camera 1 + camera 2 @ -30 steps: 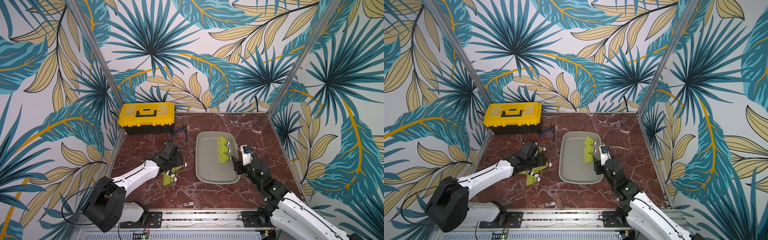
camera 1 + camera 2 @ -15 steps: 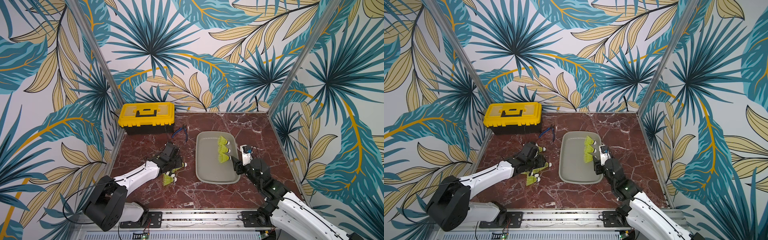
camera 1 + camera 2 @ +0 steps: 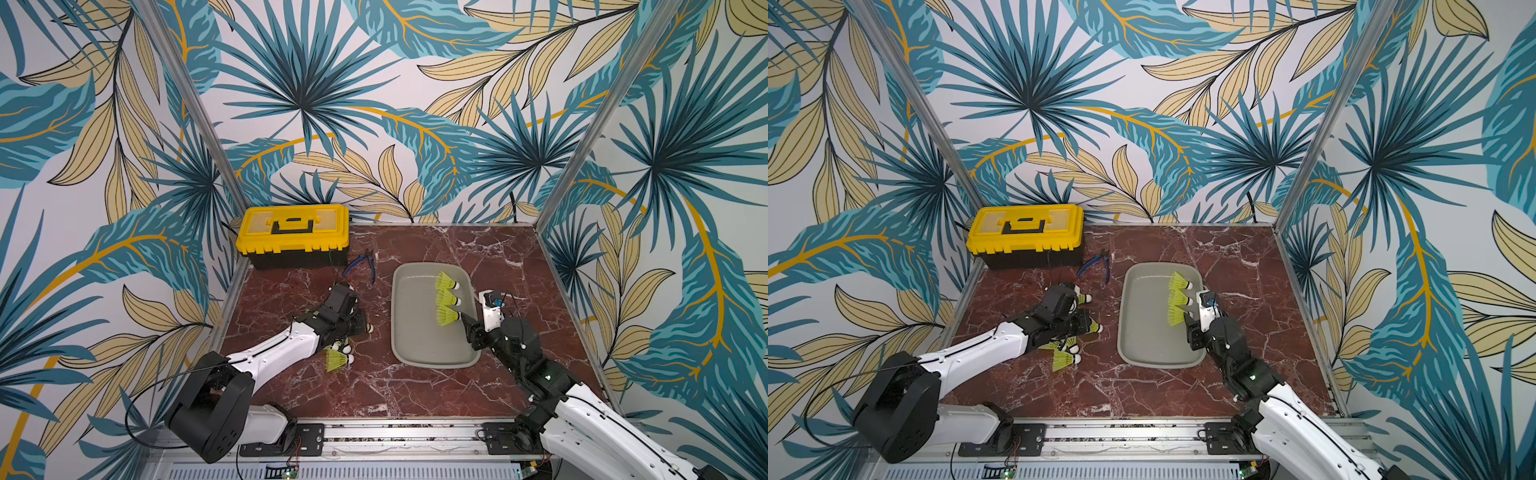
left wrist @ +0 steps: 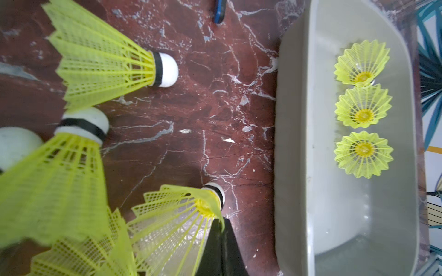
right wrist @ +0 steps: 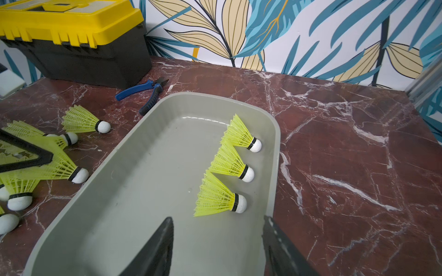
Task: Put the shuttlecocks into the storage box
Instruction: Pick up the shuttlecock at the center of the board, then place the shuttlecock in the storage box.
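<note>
L pincer (image 4: pixel 221 239) pressed together, pinching skirt of neon yellow-green plastic shuttlecock (image 4: pixel 181 215); R pincer (image 5: pixel 217 241) spread approx halfway, empty, above shallow grey plastic tray (image 5: pixel 210 96)

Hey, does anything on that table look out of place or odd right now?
The pliers lie loose beside the toolbox, near the tray's corner; they have nothing to do with the job. Also, the left end effector is shut on a shuttlecock by its skirt, which looks bent at the pinch.

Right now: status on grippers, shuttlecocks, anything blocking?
Left gripper shut on a shuttlecock skirt; right gripper open, empty. Three shuttlecocks in storage box. Pliers beside box, off path.
</note>
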Available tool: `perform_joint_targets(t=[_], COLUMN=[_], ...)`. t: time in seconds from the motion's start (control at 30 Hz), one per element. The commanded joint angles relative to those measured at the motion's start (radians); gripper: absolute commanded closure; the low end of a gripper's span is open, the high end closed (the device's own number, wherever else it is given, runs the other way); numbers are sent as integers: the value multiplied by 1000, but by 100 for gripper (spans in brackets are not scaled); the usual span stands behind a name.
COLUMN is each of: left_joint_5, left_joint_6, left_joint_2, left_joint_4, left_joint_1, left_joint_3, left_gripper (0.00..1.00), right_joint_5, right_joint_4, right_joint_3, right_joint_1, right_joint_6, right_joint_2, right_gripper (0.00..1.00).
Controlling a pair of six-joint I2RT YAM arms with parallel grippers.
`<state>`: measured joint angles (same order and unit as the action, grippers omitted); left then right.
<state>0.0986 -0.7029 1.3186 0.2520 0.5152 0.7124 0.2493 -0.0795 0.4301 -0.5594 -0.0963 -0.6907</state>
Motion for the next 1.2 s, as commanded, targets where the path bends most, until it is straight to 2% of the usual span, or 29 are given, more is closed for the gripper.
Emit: perform_joint_targets(t=[0.0, 0.13, 0.37, 0.47, 0.63, 0.87, 1.17], left_joint_5=[51, 123, 408, 488, 497, 503, 510], left_joint_6=[22, 46, 63, 53, 35, 18, 11], left_joint_2=[-69, -110, -89, -62, -47, -29, -18], left_joint_4=[-8, -11, -85, -104, -117, -132, -140], left_joint_1=[-4, -4, -4, -4, -4, -4, -4], left_joint_3=[59, 96, 172, 196, 203, 208, 211], left_gripper=[100, 100, 100, 100, 100, 100, 100], right_joint_5=[-86, -203, -437, -520, -642, -740, -769], right_joint_4=[21, 54, 115, 137, 183, 208, 240], right_joint_3=[17, 53, 148, 189, 243, 296, 321], right_joint_1=[-3, -4, -4, -4, -7, -11, -15], right_joint_6=[39, 83, 130, 143, 164, 175, 169], right_joint_2=[-22, -88, -290, -368, -481, -589, -662], right_gripper=[41, 41, 41, 41, 40, 40, 41])
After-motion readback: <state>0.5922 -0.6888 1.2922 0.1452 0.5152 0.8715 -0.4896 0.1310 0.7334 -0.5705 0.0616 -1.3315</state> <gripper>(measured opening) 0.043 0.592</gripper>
